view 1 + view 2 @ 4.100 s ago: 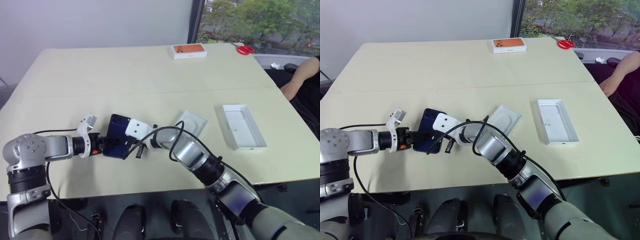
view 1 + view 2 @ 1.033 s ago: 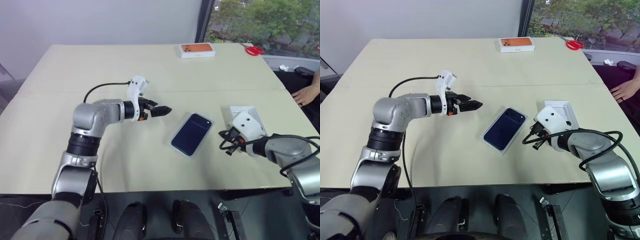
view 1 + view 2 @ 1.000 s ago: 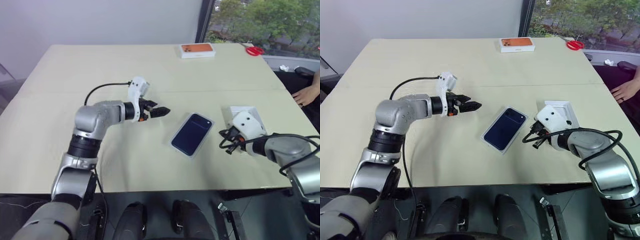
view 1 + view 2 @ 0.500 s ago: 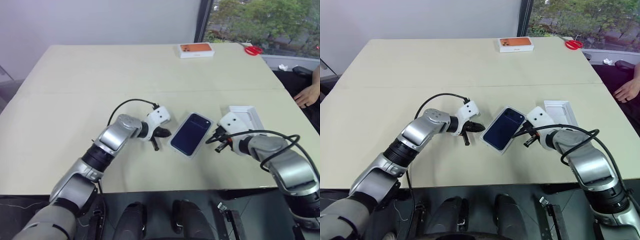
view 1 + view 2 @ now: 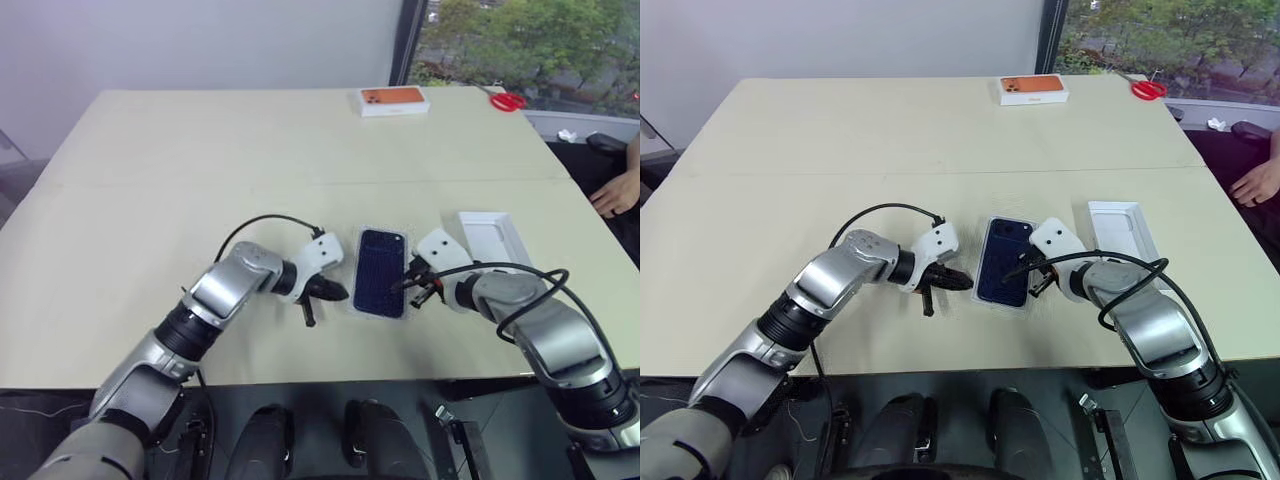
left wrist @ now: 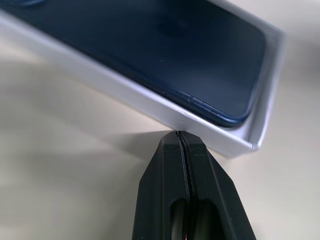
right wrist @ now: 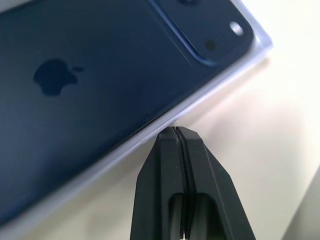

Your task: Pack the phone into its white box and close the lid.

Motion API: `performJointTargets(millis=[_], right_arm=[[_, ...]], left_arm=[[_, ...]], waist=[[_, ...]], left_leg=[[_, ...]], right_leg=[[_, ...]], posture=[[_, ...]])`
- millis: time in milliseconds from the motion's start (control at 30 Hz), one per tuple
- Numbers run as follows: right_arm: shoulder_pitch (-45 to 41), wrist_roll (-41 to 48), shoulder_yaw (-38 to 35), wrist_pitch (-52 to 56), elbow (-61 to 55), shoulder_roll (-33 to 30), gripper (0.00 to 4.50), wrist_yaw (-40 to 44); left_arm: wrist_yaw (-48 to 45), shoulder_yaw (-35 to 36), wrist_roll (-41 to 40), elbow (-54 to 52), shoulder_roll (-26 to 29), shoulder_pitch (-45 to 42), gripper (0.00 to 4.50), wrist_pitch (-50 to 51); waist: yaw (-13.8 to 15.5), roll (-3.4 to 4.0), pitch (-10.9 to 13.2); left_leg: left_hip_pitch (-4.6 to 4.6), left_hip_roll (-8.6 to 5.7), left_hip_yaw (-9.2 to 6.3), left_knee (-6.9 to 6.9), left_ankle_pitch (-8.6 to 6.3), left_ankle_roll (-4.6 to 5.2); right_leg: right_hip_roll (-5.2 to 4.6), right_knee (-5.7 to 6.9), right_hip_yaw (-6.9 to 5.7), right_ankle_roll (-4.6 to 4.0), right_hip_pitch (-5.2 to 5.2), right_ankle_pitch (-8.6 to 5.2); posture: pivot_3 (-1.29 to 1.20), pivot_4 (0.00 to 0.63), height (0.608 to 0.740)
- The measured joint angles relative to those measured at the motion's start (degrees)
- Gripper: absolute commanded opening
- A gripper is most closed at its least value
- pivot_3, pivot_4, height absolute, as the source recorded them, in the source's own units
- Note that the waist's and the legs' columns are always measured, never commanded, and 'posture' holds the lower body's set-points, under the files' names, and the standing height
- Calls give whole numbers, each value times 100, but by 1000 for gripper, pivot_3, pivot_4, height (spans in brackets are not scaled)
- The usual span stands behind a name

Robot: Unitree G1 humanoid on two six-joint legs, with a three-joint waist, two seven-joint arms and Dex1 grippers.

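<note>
The phone [image 5: 381,272] already lies in the white box [image 6: 150,104], glossy navy back up, its camera cluster at the end farther from the robot; the thin rim shows along the edge nearest the gripper in each wrist view. So the packing half looks done, and the step in hand seems to be squaring the loaded box up on the table [image 5: 200,160] before the cover goes on.

The left gripper [image 5: 330,293] sits just left of the box, its two black fingers pressed together with nothing between them, tips at the near part of the box's left wall; whether they quite touch the cardboard I cannot tell. The right gripper [image 5: 418,287] stands just right of the box, its fingers also closed tight and empty, tips close against the right rim near the camera end.

The lid [image 5: 492,235] lies to the right of the box, beyond the right gripper, plain white inner side up and nothing in it. Far behind the box, a white box printed with an orange phone [image 5: 393,100] rests near the table's back edge, with red scissors [image 5: 508,100] to its right.

Next, I judge, one gripper must open, take the lid by an edge, turn it over and lower it squarely onto the box.
</note>
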Motion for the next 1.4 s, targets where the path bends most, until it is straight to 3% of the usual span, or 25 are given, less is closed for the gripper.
performJointTargets(millis=[900, 1000, 1200, 1400], right_arm=[[146, 68, -252, 33, -190, -356, 0, 257], [92, 240, -754, 220, -201, -486, 870, 358], [-448, 437, -1696, 1214, -201, -415, 3897, 37], [-838, 402, -1842, 2198, 324, -352, 3897, -430]], left_arm=[[137, -3, -54, -119, -241, 55, 28, 301], [134, 8, -74, -173, -163, 80, 0, 303], [-57, 491, -228, -365, 228, 314, 0, -193], [-506, 1064, -320, -415, 676, 567, 0, -1383]], waist=[[6, 0, 0], [7, 0, 0], [-10, 2, -1], [10, 5, -3]], left_leg=[[1, -1, 0, 1, 0, 0], [1, 0, 0, 1, 0, 0], [5, 6, -1, 0, 0, 0], [3, 1, 4, 0, 0, 1]], right_leg=[[-1, 1, 0, 0, 1, 0], [-1, 1, 0, 0, 1, 0], [1, 8, 4, -1, 0, 1], [-8, 6, 5, -1, 1, 1]], posture=[[0, 150, 740], [0, 150, 740], [0, 150, 740], [0, 150, 740]])
